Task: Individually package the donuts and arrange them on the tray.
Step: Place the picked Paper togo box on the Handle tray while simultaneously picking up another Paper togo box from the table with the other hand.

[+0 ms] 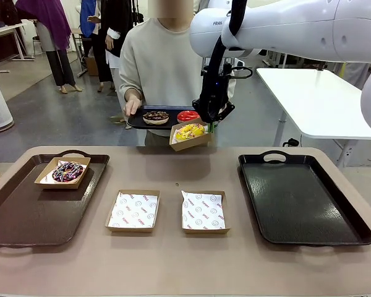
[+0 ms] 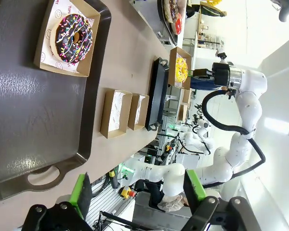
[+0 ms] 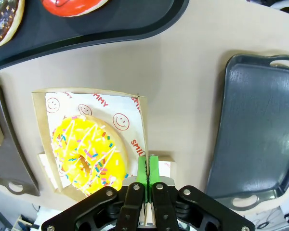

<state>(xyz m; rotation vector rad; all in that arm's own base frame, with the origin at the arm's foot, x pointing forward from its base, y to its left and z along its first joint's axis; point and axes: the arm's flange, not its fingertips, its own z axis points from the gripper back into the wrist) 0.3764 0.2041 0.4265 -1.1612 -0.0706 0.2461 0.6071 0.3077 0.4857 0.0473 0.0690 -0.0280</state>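
My right gripper pinches the cardboard box rim, yellow-iced donut inside, aloft; left gripper gapes empty.

The front camera looks across the tabletop at the person. The left wrist camera, rolled sideways, looks along it; the right looks straight down, close. All share the yellow-iced donut.

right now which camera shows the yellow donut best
Right wrist view: the yellow-iced donut is close, from above, sprinkles clear. Front view shows it small in its box; left wrist view, tiny and far.
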